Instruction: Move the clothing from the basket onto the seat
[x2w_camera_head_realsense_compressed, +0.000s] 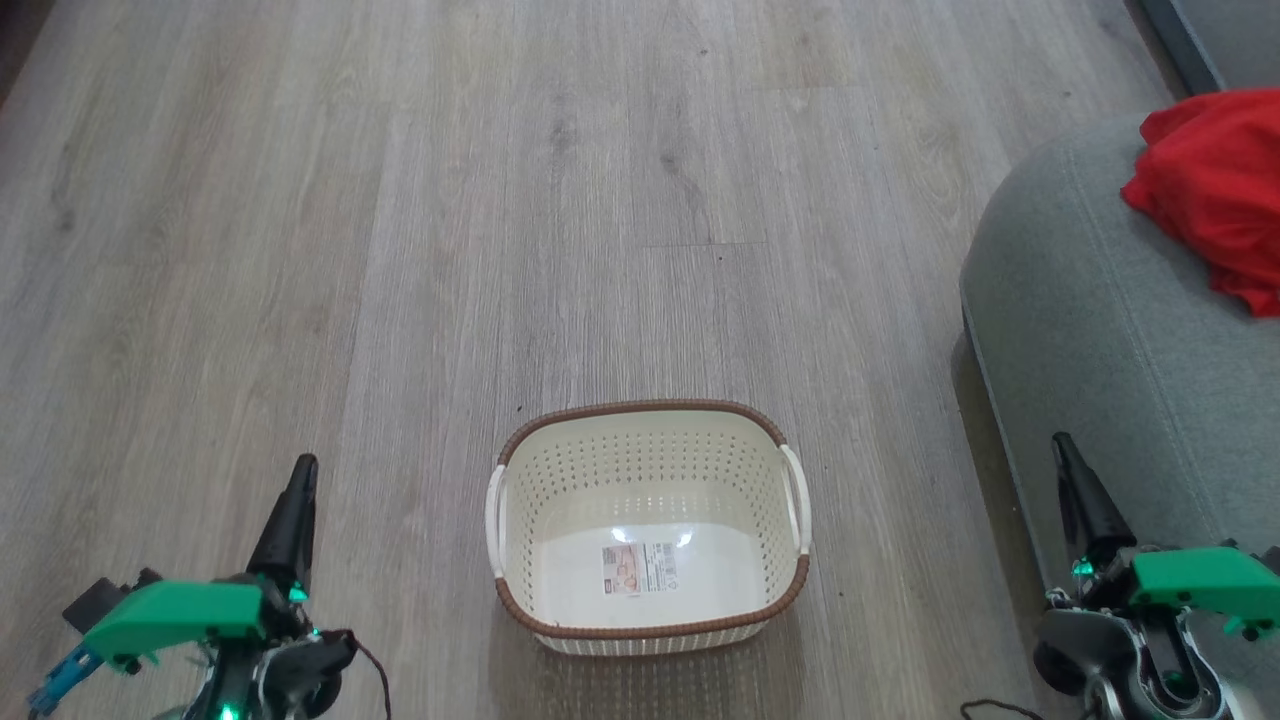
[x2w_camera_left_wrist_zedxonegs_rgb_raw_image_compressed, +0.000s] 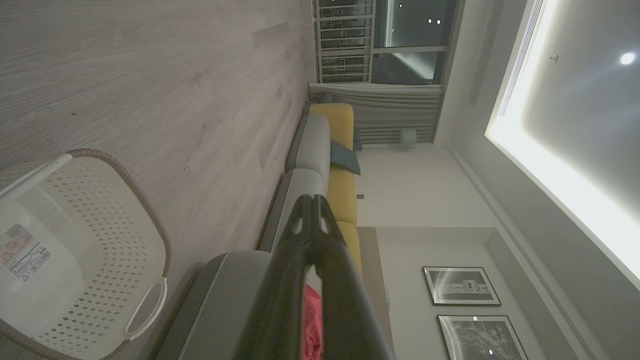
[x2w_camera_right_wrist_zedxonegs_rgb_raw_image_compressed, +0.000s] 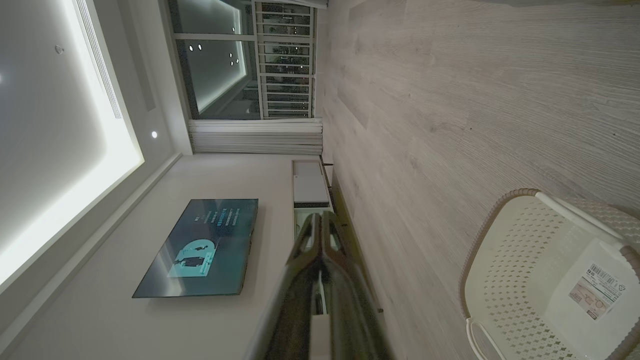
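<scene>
Your left claw (x2w_camera_head_realsense_compressed: 300, 480), at 8 o'clock, and right claw (x2w_camera_head_realsense_compressed: 1072, 470), at 4 o'clock, are both clenched tight. Between them, at 6 o'clock, the basket (x2w_camera_head_realsense_compressed: 640, 408) sits on the wood floor (x2w_camera_head_realsense_compressed: 400, 250); the red clothing (x2w_camera_head_realsense_compressed: 1215, 180) lies heaped on the grey seat (x2w_camera_head_realsense_compressed: 1090, 320) at 2 o'clock.

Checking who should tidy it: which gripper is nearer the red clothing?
Right. The right gripper hangs beside the seat bearing the clothing; the left gripper is beyond the basket, far left.
</scene>
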